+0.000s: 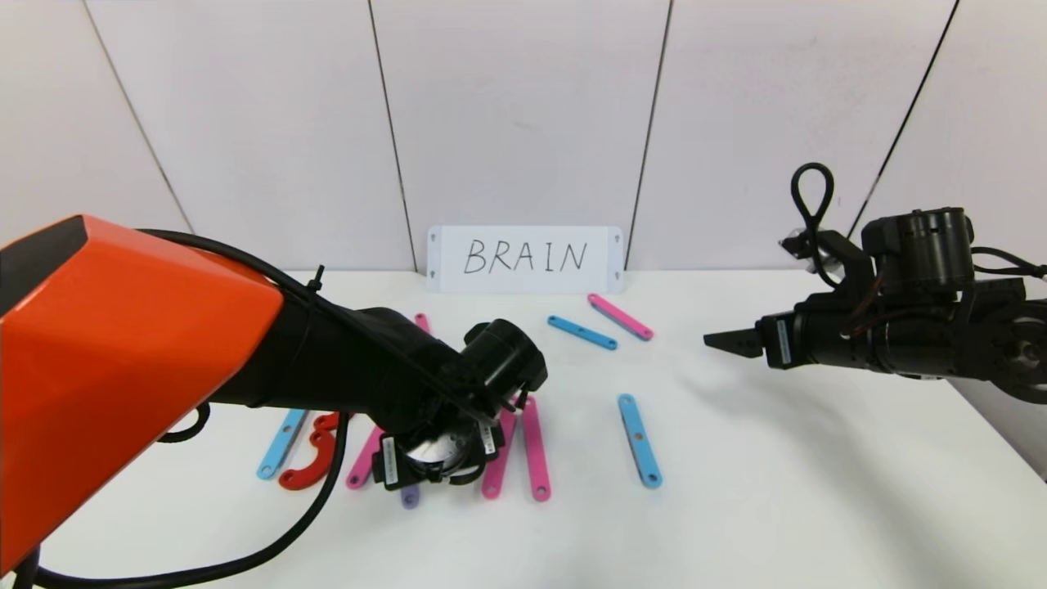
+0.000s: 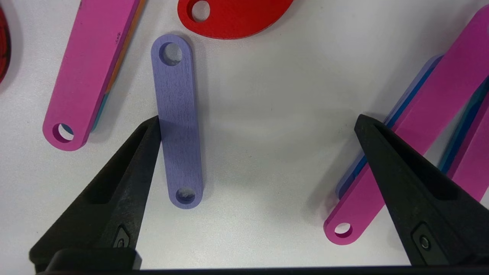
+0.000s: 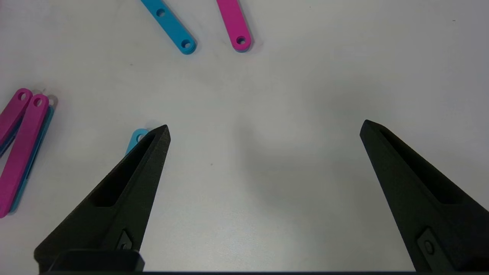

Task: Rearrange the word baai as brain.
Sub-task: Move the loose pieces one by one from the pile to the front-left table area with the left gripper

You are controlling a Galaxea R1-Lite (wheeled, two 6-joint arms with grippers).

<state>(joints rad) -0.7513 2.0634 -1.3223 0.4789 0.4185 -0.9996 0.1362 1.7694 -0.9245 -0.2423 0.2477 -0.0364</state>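
**Q:** What is on your left side?

**A:** My left gripper [image 2: 256,126] hangs low over the white table [image 1: 777,507], pointed down, jaws spread wide and holding nothing. Farthest out on that side lie a blue bar [image 1: 280,444] and the red curves [image 1: 309,462]. Nearer in, a pink bar [image 2: 89,70] lies just outside one fingertip [image 2: 151,131]. That tip appears to touch the edge of a short purple bar [image 2: 177,120], which lies flat inside the opening, close to that finger and well apart from the other. Beyond the purple bar's far end sits the rounded end of a red piece [image 2: 233,17]. Past my other fingertip, stacked pink bars [image 2: 420,133] with blue and purple edges beneath slant away.

**Q:** So where does the word stand?

**A:** The pieces of the word baai are spread under and around that gripper. From the head camera, two long pink bars [image 1: 523,446] lie just to its right, and a single blue bar [image 1: 640,440] lies further right, on its own.

**Q:** And the right side?

**A:** My right gripper [image 3: 263,128] hovers above bare table, also spread wide and holding nothing. The end of that single blue bar [image 3: 136,136] peeks out beside one fingertip. Well ahead, toward the wall, a small blue bar [image 1: 582,332] and a pink bar [image 1: 621,316] lie side by side, near the white card [image 1: 525,258] with BRAIN handwritten on it.
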